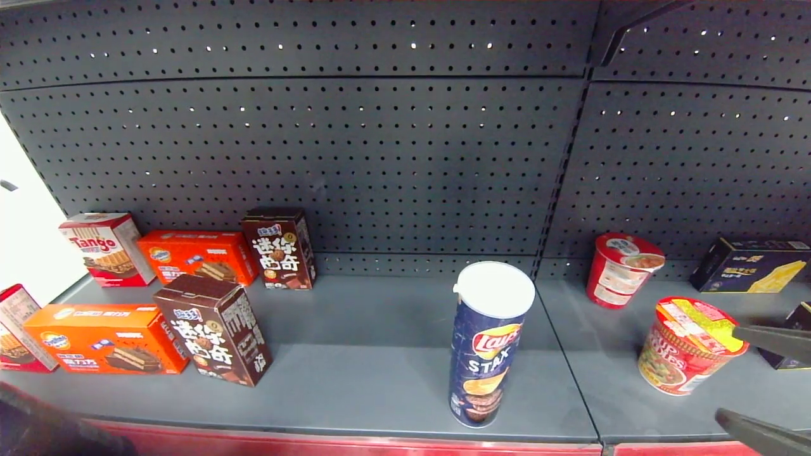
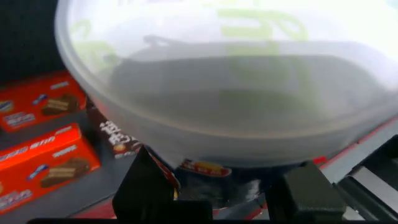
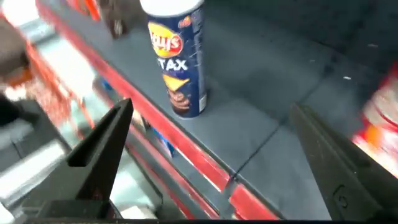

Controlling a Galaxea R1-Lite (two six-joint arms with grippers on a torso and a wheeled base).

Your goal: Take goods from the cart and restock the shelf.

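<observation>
Standing upright at the shelf (image 1: 355, 380) front, a chips can (image 1: 488, 345) is seen. The right gripper (image 1: 763, 387) is held open; another chips can (image 2: 230, 93) is clamped by the left gripper (image 2: 227, 186).

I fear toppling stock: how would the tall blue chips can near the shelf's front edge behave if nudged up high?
The chips can is tall on a narrow base, so it would probably tip rather than slide. Its round body would then likely roll, and it stands near the front edge of the shelf, so it might drop off.
</observation>
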